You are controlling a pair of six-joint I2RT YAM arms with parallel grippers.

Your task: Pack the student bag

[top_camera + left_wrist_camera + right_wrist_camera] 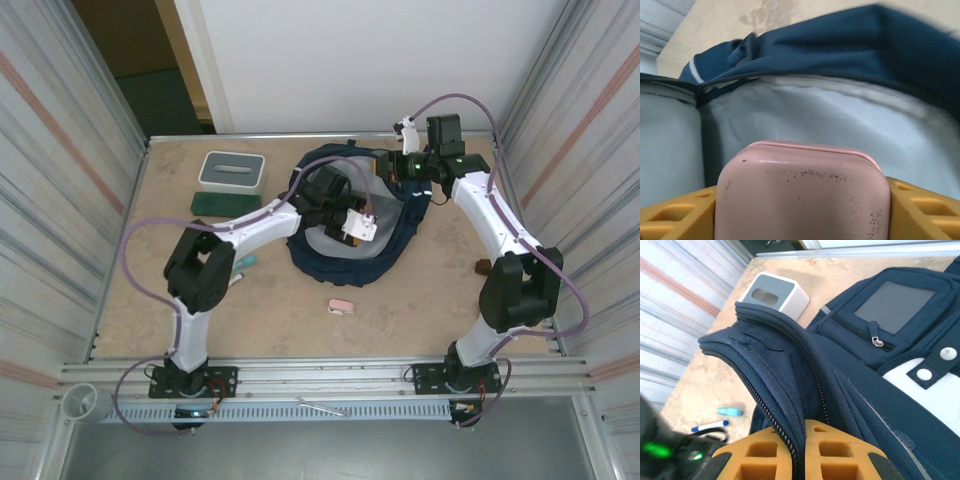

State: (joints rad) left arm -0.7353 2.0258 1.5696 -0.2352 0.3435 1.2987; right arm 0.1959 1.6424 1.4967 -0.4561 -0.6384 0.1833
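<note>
The student bag (338, 266), a navy backpack, lies open in the middle of the table with its grey lining (830, 115) showing. My left gripper (352, 220) reaches into the opening, its yellow fingers (675, 216) shut on a scuffed pink case (802, 195) held just in front of the lining. At the bag's far side, my right gripper (397, 166) pinches the bag's zippered edge (775, 365) between its yellow fingers (840, 455) and holds it lifted. The front pocket with a grey patch (900, 305) lies beyond the raised edge.
A grey-and-white box (232, 170) stands at the back left behind a dark green item (222, 204). A blue marker (710, 426) and a teal item (730, 411) lie left of the bag. A small pink object (341, 308) lies in front of it.
</note>
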